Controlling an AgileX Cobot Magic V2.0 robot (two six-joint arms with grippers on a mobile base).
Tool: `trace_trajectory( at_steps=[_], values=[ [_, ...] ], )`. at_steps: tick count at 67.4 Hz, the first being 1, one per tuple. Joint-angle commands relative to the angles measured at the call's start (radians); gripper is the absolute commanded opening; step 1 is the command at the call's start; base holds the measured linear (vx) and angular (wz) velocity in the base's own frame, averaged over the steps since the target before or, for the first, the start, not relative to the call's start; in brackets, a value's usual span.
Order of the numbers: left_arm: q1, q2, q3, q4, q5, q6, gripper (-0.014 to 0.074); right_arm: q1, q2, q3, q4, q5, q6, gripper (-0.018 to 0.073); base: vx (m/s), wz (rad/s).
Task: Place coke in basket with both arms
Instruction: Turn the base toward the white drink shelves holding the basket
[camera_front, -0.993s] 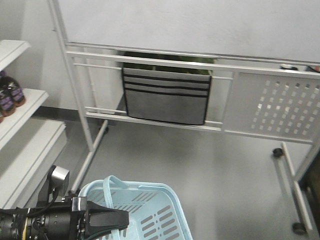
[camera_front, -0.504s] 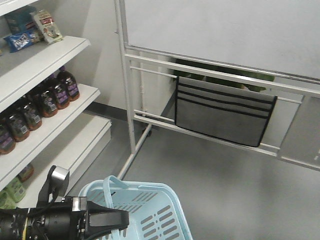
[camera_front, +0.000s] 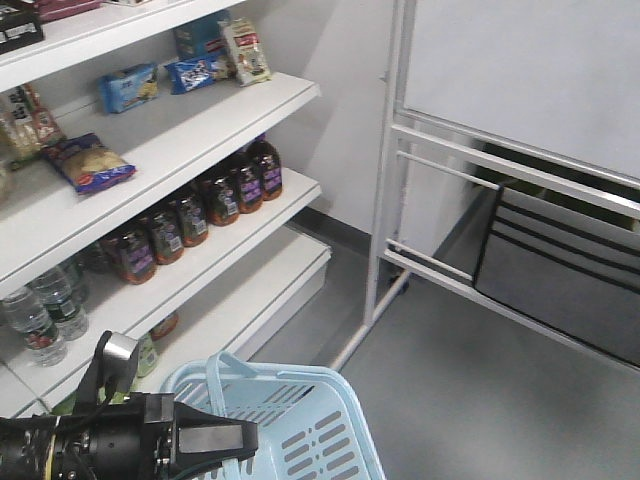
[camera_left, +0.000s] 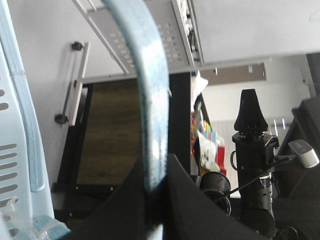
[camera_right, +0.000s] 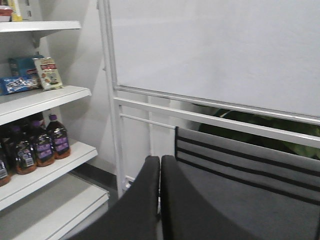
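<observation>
The light blue basket (camera_front: 310, 435) sits at the bottom of the front view. My left gripper (camera_front: 245, 438) is shut on one of its loop handles (camera_front: 215, 372). In the left wrist view the blue handle (camera_left: 150, 95) runs up from between the closed jaws of the left gripper (camera_left: 157, 172), with the basket's slotted wall (camera_left: 15, 130) at the left. My right gripper (camera_right: 160, 160) is shut and empty, held in the air facing the whiteboard stand; it also shows in the left wrist view (camera_left: 248, 95). No red coke bottle is in view.
White store shelves (camera_front: 200, 130) stand at the left with snack packs (camera_front: 200, 70), dark bottles with purple labels (camera_front: 215, 195) and water bottles (camera_front: 45, 315). A white whiteboard stand (camera_front: 385, 200) with a grey fabric pouch (camera_front: 560, 270) is at the right. Grey floor lies between.
The whole front view has swung left: the whiteboard stand slid to the right and the shelves came into sight. The left gripper and basket keep the same place in the frame.
</observation>
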Motion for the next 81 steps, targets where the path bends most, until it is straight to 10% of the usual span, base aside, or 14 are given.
trace_trajectory(
  at_steps=[1, 81],
  values=[
    [-0.001, -0.034, -0.013, -0.047, -0.238, 0.008, -0.0006, -0.002, -0.013, 0.007, -0.008, -0.07, -0.005, -0.001, 0.13, 0.52],
    [-0.001, -0.034, -0.013, -0.047, -0.238, 0.008, -0.0006, -0.002, -0.013, 0.007, -0.008, -0.07, -0.005, -0.001, 0.09, 0.36]
  ],
)
